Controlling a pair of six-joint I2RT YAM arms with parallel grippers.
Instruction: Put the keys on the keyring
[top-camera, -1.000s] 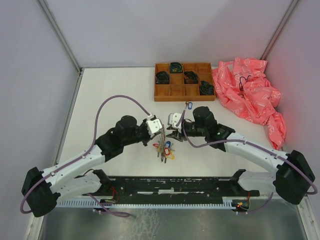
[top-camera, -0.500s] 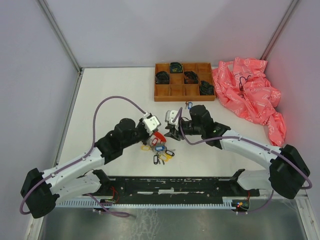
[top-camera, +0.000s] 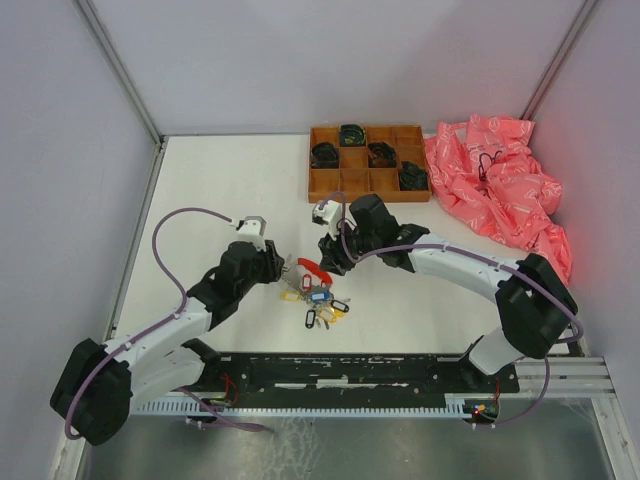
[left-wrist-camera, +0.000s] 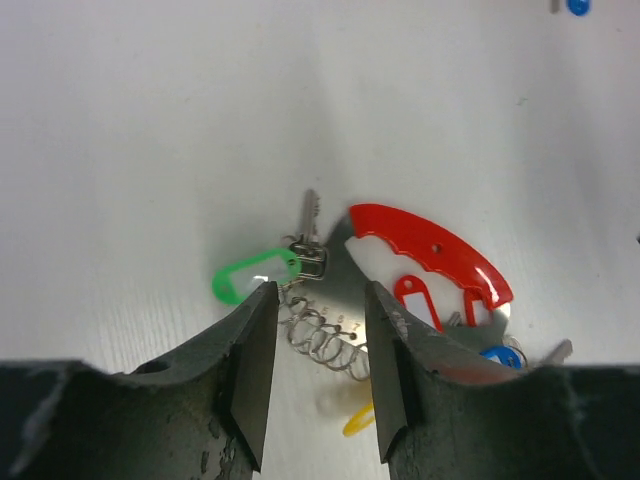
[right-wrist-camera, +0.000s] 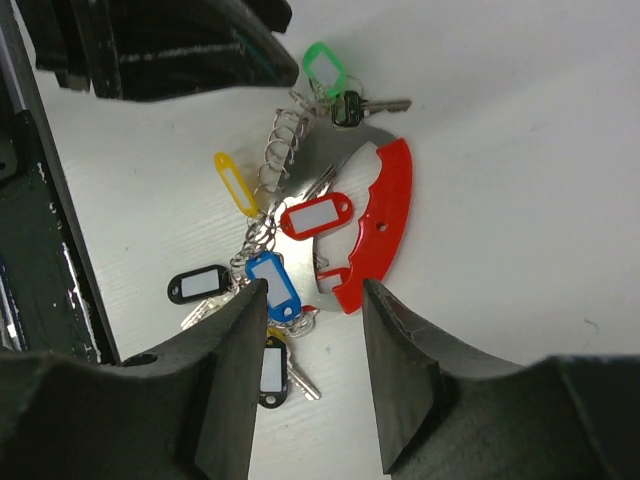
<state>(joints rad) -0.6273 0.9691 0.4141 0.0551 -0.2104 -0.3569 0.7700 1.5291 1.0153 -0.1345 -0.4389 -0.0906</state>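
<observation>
L claw (left-wrist-camera: 320, 292): jaws apart, empty.
R claw (right-wrist-camera: 312, 290): jaws apart, empty, over bunch.
Keyring (top-camera: 316, 290): flat on table (top-camera: 200, 200) btwn claws; long axis far-left to near-right.
Green-tag key (left-wrist-camera: 310, 215): blade points away from L claw.

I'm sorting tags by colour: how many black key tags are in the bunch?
2: one black tag lies beside the blue tag, and the second black tag is just under it in the right wrist view. More may be hidden.
</observation>
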